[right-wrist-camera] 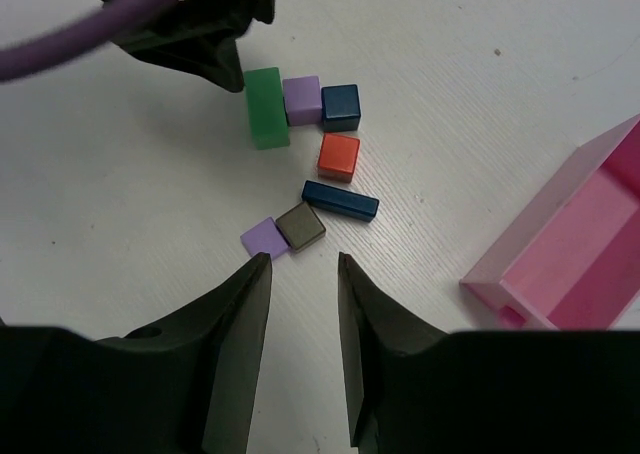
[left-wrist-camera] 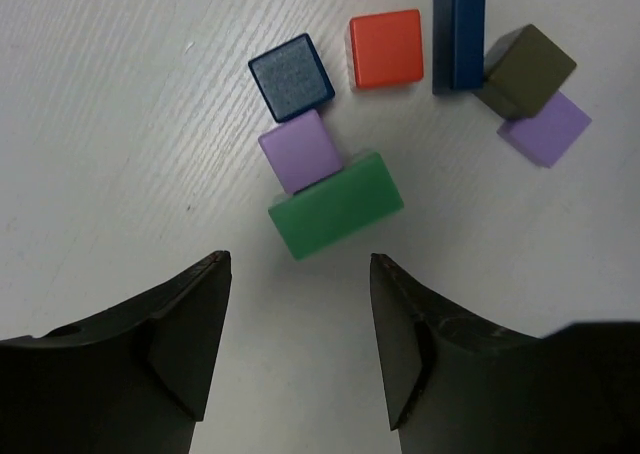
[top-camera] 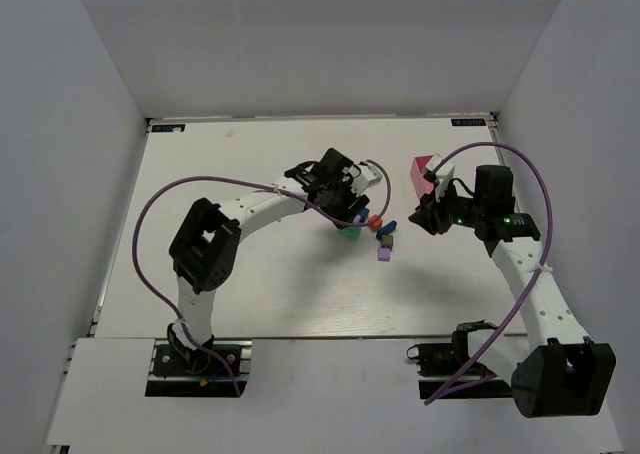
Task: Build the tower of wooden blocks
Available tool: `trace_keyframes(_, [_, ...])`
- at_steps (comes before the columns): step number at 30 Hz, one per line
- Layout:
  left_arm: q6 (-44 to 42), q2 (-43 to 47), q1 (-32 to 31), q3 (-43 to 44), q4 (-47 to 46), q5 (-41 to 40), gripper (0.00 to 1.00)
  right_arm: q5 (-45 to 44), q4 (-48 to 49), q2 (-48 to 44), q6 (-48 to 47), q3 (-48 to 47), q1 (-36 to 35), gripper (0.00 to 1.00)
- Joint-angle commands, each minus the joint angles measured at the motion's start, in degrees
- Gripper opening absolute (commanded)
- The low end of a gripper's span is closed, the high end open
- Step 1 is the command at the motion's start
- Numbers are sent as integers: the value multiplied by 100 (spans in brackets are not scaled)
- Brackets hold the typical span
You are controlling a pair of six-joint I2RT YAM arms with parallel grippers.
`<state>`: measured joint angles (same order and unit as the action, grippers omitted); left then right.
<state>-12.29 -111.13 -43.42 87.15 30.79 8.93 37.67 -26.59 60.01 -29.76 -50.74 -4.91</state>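
The blocks lie flat in a loose cluster on the white table. In the left wrist view I see a green block (left-wrist-camera: 335,204), a purple cube (left-wrist-camera: 300,150) touching it, a dark blue cube (left-wrist-camera: 291,76), a red-orange cube (left-wrist-camera: 386,49), a long dark blue bar (left-wrist-camera: 459,29), a brown cube (left-wrist-camera: 527,70) and a second purple block (left-wrist-camera: 545,128). My left gripper (left-wrist-camera: 300,264) is open and empty, just short of the green block. My right gripper (right-wrist-camera: 304,259) is open and empty, held high above the table. The cluster shows in the top view (top-camera: 368,232).
A pink rectangular tray (right-wrist-camera: 575,244) stands upright right of the cluster, also in the top view (top-camera: 424,176). The left arm's purple cable (top-camera: 165,199) loops over the table's left half. The table's back edge (top-camera: 320,120) meets the wall.
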Motion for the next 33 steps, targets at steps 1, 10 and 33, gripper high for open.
trace_keyframes(1, [-71,-224,-53,450,130,-32,68,21,189,-182,5,73,-11,39])
trace_keyframes(10, [-888,-673,-53,917,595,539,71,126,154,-420,-4,178,-10,39])
trace_keyframes(33, [-1548,-1077,-53,1199,1149,1006,79,109,119,-350,-21,187,-1,39])
